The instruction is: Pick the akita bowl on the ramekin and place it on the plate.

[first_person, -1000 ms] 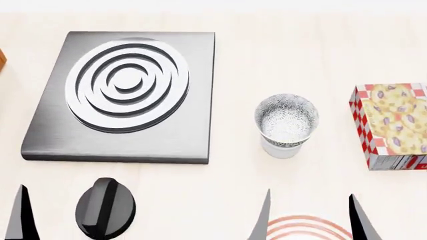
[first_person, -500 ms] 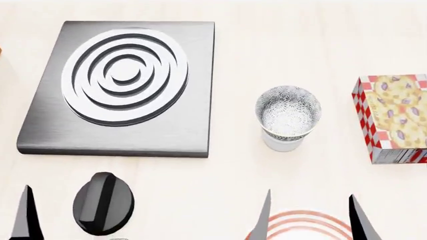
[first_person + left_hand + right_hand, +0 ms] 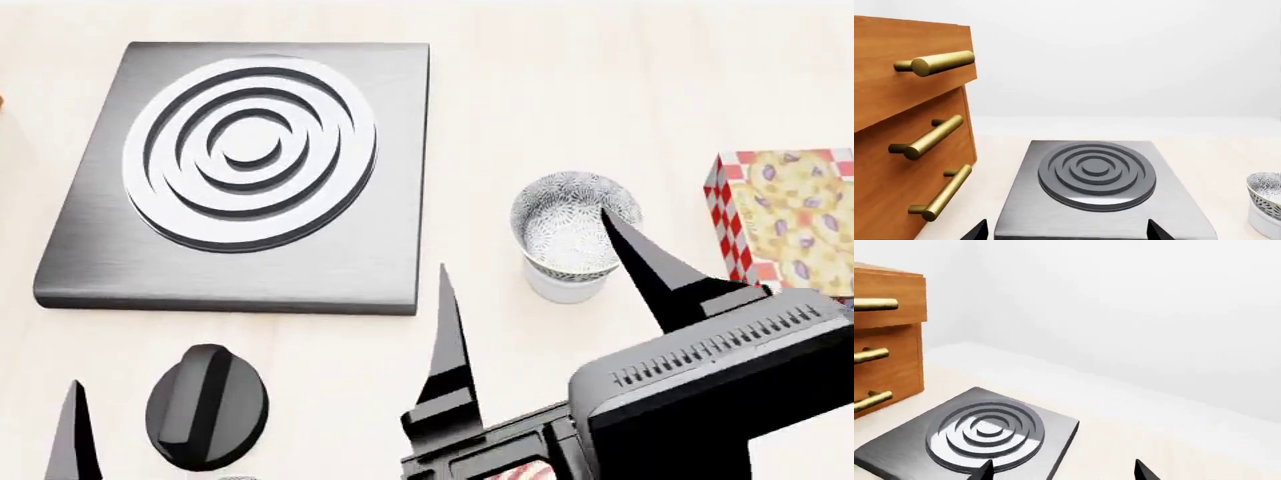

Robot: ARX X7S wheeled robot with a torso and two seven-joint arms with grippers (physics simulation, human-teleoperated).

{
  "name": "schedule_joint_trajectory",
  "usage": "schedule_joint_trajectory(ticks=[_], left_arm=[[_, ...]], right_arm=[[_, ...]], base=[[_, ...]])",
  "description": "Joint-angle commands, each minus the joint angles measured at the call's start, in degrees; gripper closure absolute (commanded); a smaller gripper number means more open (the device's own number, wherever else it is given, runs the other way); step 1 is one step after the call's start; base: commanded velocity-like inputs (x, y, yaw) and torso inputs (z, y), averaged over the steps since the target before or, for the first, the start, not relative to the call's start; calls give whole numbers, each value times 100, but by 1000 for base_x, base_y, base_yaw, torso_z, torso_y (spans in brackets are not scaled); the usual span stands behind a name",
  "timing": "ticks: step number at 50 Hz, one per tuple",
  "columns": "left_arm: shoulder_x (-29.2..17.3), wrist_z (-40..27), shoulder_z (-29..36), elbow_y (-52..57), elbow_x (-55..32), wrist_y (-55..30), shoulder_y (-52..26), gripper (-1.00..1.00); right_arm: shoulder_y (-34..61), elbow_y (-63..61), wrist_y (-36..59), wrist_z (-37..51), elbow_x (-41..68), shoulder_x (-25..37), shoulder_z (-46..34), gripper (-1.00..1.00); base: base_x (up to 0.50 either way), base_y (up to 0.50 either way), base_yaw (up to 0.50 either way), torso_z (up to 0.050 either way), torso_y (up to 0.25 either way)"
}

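Upright, akita bowl (image 3: 575, 228) sits mouth-up on ramekin (image 3: 562, 285) (right gripper (image 3: 527, 250) jaws spread)

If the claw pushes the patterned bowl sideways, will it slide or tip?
Likely tip: the akita bowl sits high on the narrower ramekin. It looks rigid and glazed, so probably slippery. The open right claw may suit a rim grasp.

A simulated kitchen: a hob plate (image 3: 247, 170) with its knob (image 3: 207, 407) on a pale counter (image 3: 534, 90), beside wooden drawers (image 3: 911, 135).
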Motion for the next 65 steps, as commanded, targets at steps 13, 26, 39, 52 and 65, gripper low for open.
schedule_joint_trajectory(ticks=[13,26,39,52,65], left_arm=[[-112,-56,239,-119,76,101,8,-100],[-133,-78,177,-230,-54,147,-43,-100],[-158,-132,134,-259,-161,143,-66,-100],[-190,-179,188,-280,-172,174,-67,-100],[-218,-189,148,-346,-297,229,-77,-100]], right_arm=[[4865,1993,1927,-2543,-492,1697,-4428,-100],[5697,3162,1520,-3557,-957,1616,-5553,-100],[6189,4271,993,-4044,-1484,1302,-6267,-100],[6202,5305,126,-4209,-1710,1030,-6469,-100],[6265,6041,-75,-4580,-1799,635,-6825,-100]], base=[[0,0,0,0,0],[0,0,0,0,0],[0,0,0,0,0],[0,0,0,0,0],[0,0,0,0,0]])
